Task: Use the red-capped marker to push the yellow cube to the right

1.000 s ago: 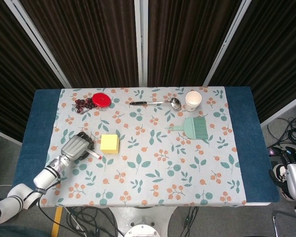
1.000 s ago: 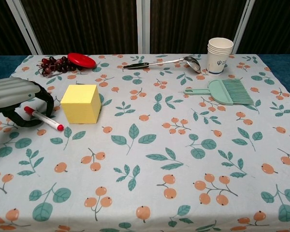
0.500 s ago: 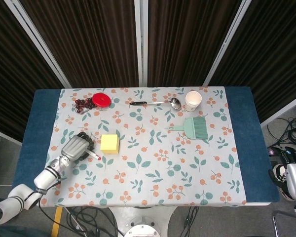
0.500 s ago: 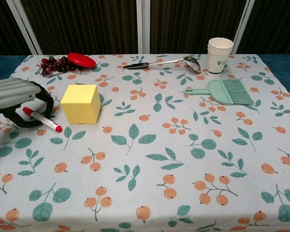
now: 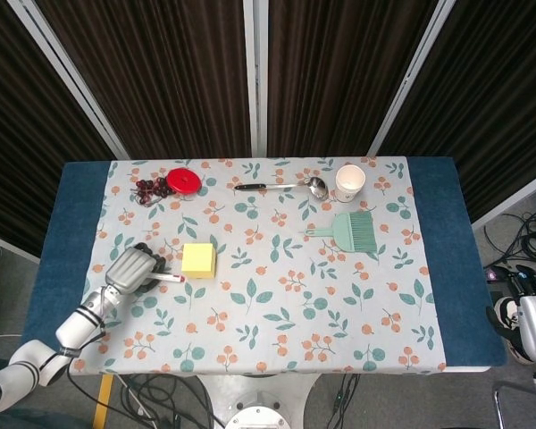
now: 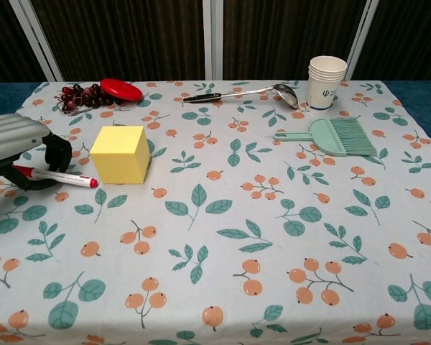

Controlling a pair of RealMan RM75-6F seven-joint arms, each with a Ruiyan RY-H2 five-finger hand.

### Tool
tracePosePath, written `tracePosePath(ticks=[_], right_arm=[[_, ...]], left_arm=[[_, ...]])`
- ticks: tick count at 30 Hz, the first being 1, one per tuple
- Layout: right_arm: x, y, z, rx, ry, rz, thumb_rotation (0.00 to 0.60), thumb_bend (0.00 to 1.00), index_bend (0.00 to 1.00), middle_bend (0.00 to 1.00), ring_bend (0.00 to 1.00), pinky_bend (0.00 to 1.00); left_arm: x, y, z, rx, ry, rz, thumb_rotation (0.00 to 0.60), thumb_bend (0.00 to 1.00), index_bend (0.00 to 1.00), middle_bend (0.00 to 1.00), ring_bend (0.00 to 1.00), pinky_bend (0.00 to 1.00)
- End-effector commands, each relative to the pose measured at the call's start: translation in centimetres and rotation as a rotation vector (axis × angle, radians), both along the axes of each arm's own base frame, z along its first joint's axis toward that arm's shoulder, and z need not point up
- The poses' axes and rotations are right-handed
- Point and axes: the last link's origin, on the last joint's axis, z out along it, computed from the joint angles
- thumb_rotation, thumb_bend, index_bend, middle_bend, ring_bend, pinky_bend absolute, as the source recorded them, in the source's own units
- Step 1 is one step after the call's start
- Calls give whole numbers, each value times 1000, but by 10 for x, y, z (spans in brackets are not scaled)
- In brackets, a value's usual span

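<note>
The yellow cube [image 5: 198,260] [image 6: 120,154] sits on the floral cloth, left of centre. Just left of it, my left hand [image 5: 130,269] [image 6: 16,146] grips the red-capped marker [image 5: 167,279] [image 6: 56,177]. The marker lies nearly level, its red cap pointing right toward the cube's near left corner. A small gap shows between the cap and the cube. My right hand [image 5: 524,323] hangs off the table at the far right edge of the head view; whether it holds anything cannot be seen.
A red lid [image 5: 184,180] and dark grapes [image 5: 149,189] lie at the back left. A ladle [image 5: 281,186], a paper cup stack [image 5: 349,181] and a green brush [image 5: 350,231] occupy the back right. Blue table edges [image 5: 443,250] flank the cloth.
My left hand has shifted slightly toward me and turned. The marker has swung from slanting down-right to nearly level, its cap now closer to the cube. The cube has not moved.
</note>
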Motion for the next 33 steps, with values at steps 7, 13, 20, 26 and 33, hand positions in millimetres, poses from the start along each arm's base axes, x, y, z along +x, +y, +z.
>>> tracePosePath(ticks=[7,13,20,26,33], right_arm=[[0,1,2,-3,-3,2,600,217,209,312,143,262],[1,0,2,-2,-2,6,600,217,209,311,143,262],[3,-1,2,-1,1,11,600,217,209,312,144,262],[2,1,3,-7,6,0,600,217,210,312,144,261],[-1,3,6,-15,11,-16,600,217,209,312,143,260]], left_arm=[[-9,-8,19,29,-113,43,600,403,697,687,490,366],[-26,-11,36,71,-139,65,600,409,697,688,493,402],[-34,-1,33,74,-135,100,600,409,697,687,493,402],[-21,14,18,50,-133,78,600,409,697,687,493,402],[6,29,0,14,-156,15,600,409,698,689,493,402]])
